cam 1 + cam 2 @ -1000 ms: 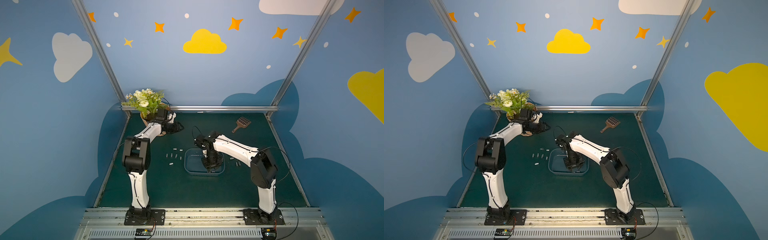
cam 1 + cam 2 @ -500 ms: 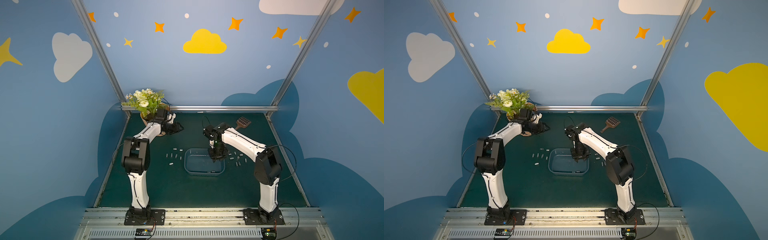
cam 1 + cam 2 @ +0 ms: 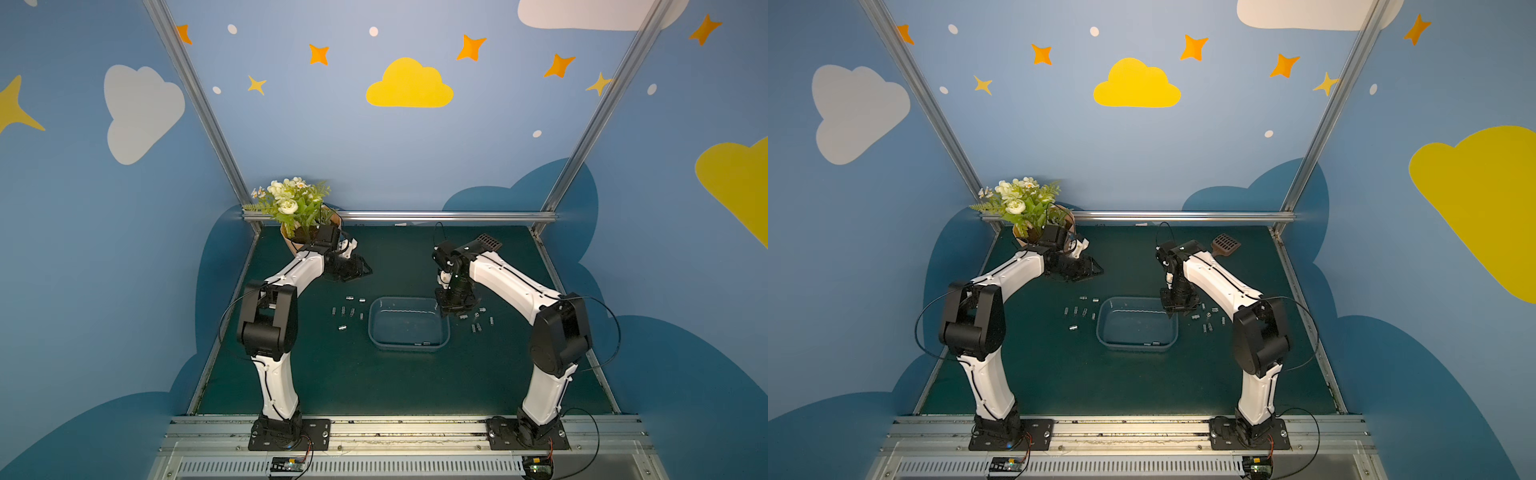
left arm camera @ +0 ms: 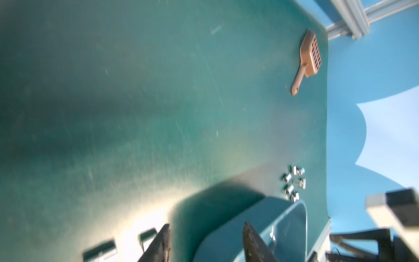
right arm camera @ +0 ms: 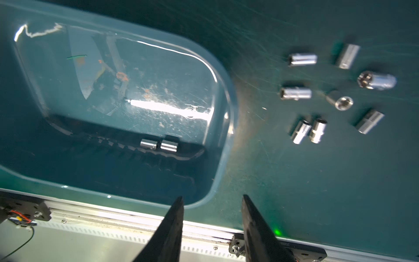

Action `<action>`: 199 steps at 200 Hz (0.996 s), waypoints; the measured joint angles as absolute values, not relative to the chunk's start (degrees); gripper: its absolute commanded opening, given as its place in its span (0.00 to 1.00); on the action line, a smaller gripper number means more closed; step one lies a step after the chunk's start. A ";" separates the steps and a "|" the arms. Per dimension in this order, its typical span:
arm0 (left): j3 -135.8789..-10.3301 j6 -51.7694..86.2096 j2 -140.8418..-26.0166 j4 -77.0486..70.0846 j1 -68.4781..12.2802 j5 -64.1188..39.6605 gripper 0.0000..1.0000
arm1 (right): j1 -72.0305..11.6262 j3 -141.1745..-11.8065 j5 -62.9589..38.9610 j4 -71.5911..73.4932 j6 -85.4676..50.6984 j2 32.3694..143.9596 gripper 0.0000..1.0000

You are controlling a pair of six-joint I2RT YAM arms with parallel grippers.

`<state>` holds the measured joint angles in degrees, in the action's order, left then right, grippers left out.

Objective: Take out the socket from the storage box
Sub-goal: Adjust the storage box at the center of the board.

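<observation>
Both top views look steeply down from high at the front, facing the back wall [image 3: 374, 158], far enough to hold the whole worktop [image 3: 374, 386]. The left wrist camera looks low across it toward the scoop [image 4: 311, 55]. The right wrist camera hangs close above the storage box [image 5: 170, 74], which all four views share.

Blue walls [image 3: 332, 145] painted with clouds [image 3: 409, 85] and stars [image 3: 318, 54] enclose a dark green mat [image 3: 374, 382], seemingly scuffed.
</observation>
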<state>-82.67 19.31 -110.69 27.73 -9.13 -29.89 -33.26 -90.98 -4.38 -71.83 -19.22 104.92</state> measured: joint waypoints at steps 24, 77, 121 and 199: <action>-82.04 19.29 -110.02 30.35 -9.17 -30.04 0.52 | -33.82 -91.11 -5.61 -72.44 -17.80 103.57 0.44; -82.41 18.20 -110.61 36.34 -10.17 -29.93 0.51 | -35.88 -91.94 -5.85 -76.49 -15.18 104.36 0.43; -84.62 16.93 -111.87 39.70 -11.14 -29.43 0.51 | -34.92 -91.33 -3.99 -77.62 -16.16 106.48 0.43; -87.15 14.59 -111.42 37.87 -11.40 -27.33 0.51 | -34.39 -81.58 -6.81 -71.26 -17.82 107.77 0.42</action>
<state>-87.15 14.59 -111.42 37.87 -11.40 -27.33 -34.39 -81.58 -6.81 -71.26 -17.82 107.77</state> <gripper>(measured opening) 0.507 0.415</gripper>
